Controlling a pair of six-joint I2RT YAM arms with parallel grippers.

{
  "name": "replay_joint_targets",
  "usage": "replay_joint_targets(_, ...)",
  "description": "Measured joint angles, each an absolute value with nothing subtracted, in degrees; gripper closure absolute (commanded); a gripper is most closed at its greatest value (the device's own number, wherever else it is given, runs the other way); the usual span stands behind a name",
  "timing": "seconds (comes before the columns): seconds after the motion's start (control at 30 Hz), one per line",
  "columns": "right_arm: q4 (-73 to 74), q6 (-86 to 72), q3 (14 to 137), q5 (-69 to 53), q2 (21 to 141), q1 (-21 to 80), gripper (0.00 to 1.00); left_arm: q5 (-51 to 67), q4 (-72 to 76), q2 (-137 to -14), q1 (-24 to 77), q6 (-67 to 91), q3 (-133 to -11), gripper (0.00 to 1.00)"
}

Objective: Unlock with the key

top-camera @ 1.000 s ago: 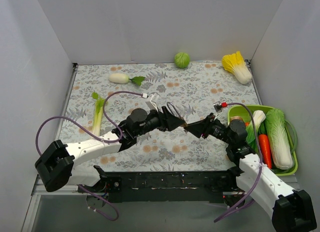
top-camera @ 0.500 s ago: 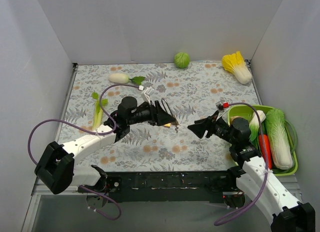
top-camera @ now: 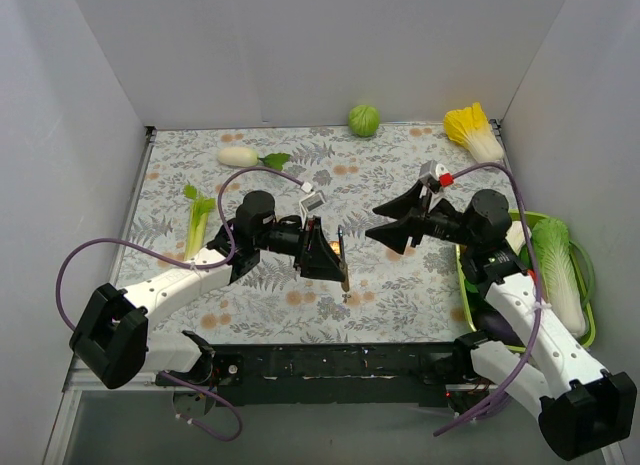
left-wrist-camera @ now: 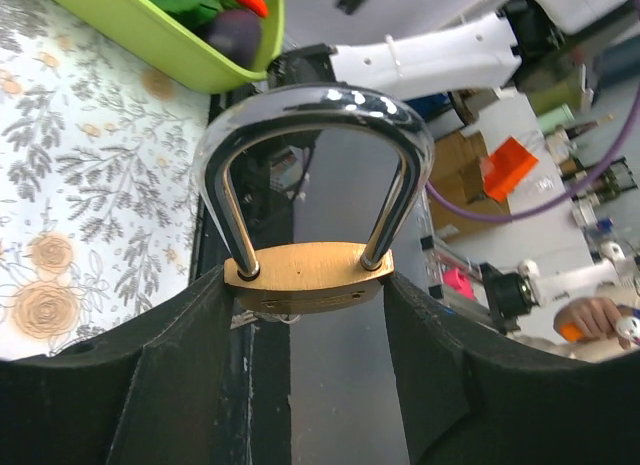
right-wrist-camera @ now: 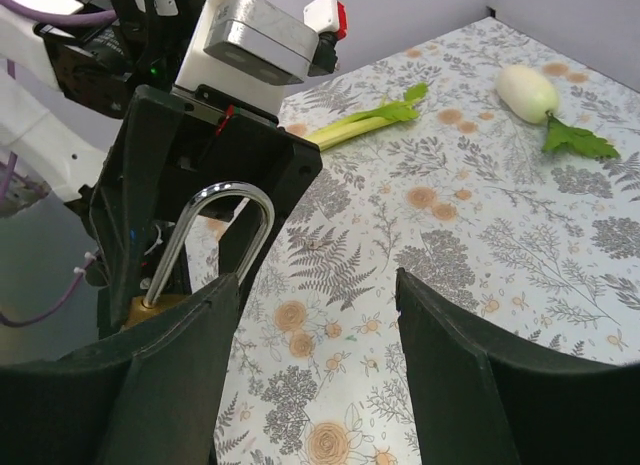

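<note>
My left gripper is shut on a brass padlock with a silver shackle and holds it above the middle of the patterned table. In the left wrist view the brass body sits pinched between the two black fingers, with the shackle closed above it. A small silvery piece shows under the body; I cannot tell whether it is the key. My right gripper is open and empty, a short way right of the padlock. In the right wrist view the padlock's shackle stands left of its fingers.
A green basket of vegetables stands at the right edge. A green cabbage, a yellow-leafed cabbage and a white radish lie along the back. A celery stalk lies at the left. White walls enclose the table.
The two grippers were together at the table's middle and have parted. My right gripper drew back and up. My left gripper turned the padlock and kept hold of it.
</note>
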State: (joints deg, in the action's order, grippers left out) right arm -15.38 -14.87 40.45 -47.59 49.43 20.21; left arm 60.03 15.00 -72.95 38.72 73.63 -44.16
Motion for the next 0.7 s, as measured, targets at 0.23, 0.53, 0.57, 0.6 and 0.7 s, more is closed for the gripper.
replay_joint_targets(0.23,-19.81,-15.35,39.68,-53.78,53.49,20.91,0.29,66.94,19.77,-72.84,38.72,75.59,-42.68,1.0)
replay_joint_targets(0.53,-35.9,-24.12,36.91,-59.88,58.33,26.5,0.29,71.99,24.58,-72.79,38.72,79.53,-41.67,1.0)
replay_joint_targets(0.57,-37.23,-24.8,36.91,-60.4,59.0,26.96,0.29,72.42,25.06,-72.75,38.72,80.01,-41.65,1.0)
replay_joint_targets(0.6,-38.35,-25.41,36.91,-60.84,59.57,27.4,0.29,72.84,25.43,-72.71,38.72,80.38,-41.6,1.0)
replay_joint_targets(0.7,-40.93,-26.79,37.08,-62.28,61.14,28.53,0.29,73.76,25.82,-72.47,38.72,81.03,-41.6,1.0)
